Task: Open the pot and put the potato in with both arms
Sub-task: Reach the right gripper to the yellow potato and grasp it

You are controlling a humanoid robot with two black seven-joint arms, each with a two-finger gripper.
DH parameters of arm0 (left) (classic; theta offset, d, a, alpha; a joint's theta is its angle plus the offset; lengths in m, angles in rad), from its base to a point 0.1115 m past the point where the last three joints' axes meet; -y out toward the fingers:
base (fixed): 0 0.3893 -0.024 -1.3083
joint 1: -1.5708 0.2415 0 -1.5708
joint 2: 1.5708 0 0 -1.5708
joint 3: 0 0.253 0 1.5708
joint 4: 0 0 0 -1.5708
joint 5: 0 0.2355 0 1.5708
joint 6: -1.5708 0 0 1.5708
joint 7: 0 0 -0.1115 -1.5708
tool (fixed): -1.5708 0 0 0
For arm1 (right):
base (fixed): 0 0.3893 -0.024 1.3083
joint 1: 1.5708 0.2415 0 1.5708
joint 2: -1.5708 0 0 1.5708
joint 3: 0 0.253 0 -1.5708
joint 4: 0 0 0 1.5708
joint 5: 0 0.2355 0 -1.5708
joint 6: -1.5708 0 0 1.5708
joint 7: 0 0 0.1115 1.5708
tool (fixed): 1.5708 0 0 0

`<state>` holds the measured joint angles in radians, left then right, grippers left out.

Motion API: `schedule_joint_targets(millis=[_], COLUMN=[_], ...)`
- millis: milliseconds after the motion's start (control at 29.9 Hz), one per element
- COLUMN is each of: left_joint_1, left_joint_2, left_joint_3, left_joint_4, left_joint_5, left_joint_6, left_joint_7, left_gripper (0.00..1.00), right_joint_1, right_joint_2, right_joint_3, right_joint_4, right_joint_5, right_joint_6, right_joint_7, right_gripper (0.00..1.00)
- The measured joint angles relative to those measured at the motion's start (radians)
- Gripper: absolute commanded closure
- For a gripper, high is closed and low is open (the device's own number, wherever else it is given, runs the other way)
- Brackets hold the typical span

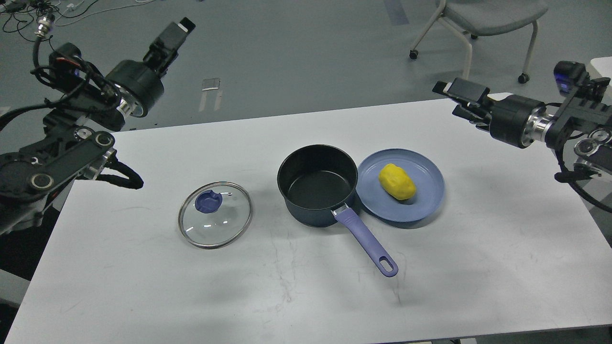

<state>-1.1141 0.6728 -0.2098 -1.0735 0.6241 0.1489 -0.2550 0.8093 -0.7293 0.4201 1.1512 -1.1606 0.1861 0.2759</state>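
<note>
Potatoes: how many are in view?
1. The potato lies on the blue plate, right of the open pot, whose visible interior is empty.

Even overhead light, soft shadows, sharp focus.

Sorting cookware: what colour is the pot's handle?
Lavender-purple handle, clearest in the head view.

Lid (215, 215) left of pot (317, 185); potato (397, 182) on plate (425, 200).
</note>
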Motion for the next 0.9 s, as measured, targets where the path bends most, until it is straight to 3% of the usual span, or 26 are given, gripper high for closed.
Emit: schedule_joint_targets(millis=[167,434,602,902], left_joint_1=[0.002,0.014,0.017,0.045], left_joint_2=[0.012,0.028,0.035,0.044], left_joint_3=[-0.01,-0.058,-0.074,-0.069], left_joint_4=[0.002,0.005,0.005,0.006], left_joint_5=[-0.135,-0.278,-0.288,-0.271], left_joint_6=[-0.052,-0.082,-0.082,-0.073], left_joint_7=[0.041,0.154,0.161,0.15], left_gripper=[0.02,0.02,0.02,0.02], right_joint_1=[0.02,0.041,0.062,0.07], right_joint_2=[0.015,0.159,0.252,0.298], right_joint_3=[-0.105,-0.28,-0.346,-0.371], right_joint_4=[-0.005,-0.182,-0.298,-0.366], right_joint_5=[-0.375,-0.5,-0.529,-0.529], right_joint_6=[-0.042,-0.164,-0.242,-0.257], right_joint_7=[0.043,0.086,0.133,0.139], right_gripper=[0.0,0.0,0.02,0.06])
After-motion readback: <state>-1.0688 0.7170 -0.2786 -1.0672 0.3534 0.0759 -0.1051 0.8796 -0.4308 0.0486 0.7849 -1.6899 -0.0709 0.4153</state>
